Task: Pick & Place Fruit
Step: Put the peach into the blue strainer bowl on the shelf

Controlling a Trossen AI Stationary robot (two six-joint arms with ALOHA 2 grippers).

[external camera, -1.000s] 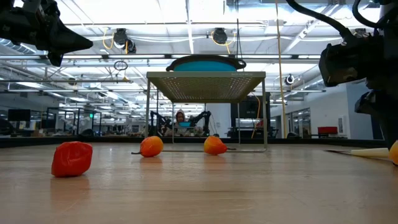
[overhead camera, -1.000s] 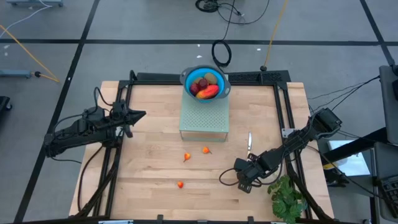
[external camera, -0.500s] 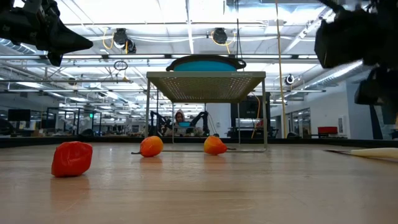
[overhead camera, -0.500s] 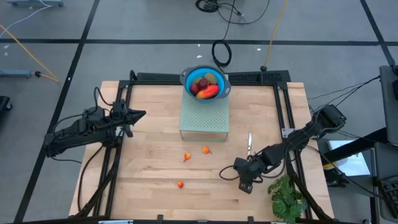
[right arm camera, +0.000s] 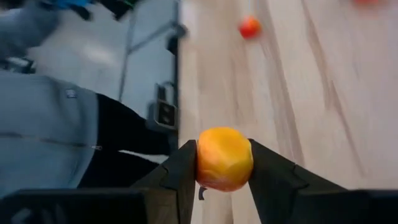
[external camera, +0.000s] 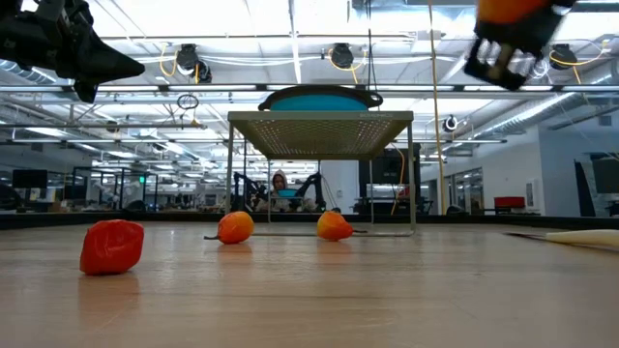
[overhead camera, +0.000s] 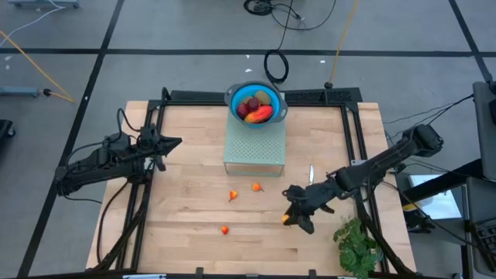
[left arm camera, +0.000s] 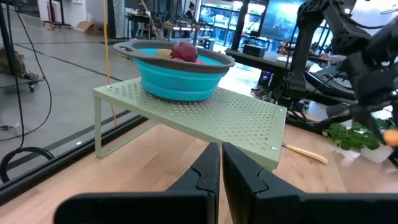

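The right gripper [right arm camera: 224, 163] clamps a small round orange-yellow fruit [right arm camera: 224, 158] between its two dark fingers, its jaws partly closed against the fruit's sides, and holds it raised above the pale wooden table [overhead camera: 186, 201] near the front right. From the low view, the held piece shows only as an orange blur at the top edge, so its height is hard to judge. Beside the gripper on the table's right edge lies a green leafy bunch [overhead camera: 358, 246], with a slim pale-handled knife [overhead camera: 311, 176] just behind it. Three small orange-red fruits lie loose on the wood: two near the centre [overhead camera: 256, 187] [overhead camera: 232, 195] and a redder one [overhead camera: 224, 229] closer to the front. At the back, a blue collapsible bowl [overhead camera: 232, 98] sits on a pale green perforated metal shelf [overhead camera: 253, 147], holding a red-orange mango [overhead camera: 260, 114], a dark-red ball [overhead camera: 251, 103] and a brown kiwi-like oval [overhead camera: 264, 98]. The left gripper [overhead camera: 175, 142] waits at the table's left side, jaws fully closed on nothing.
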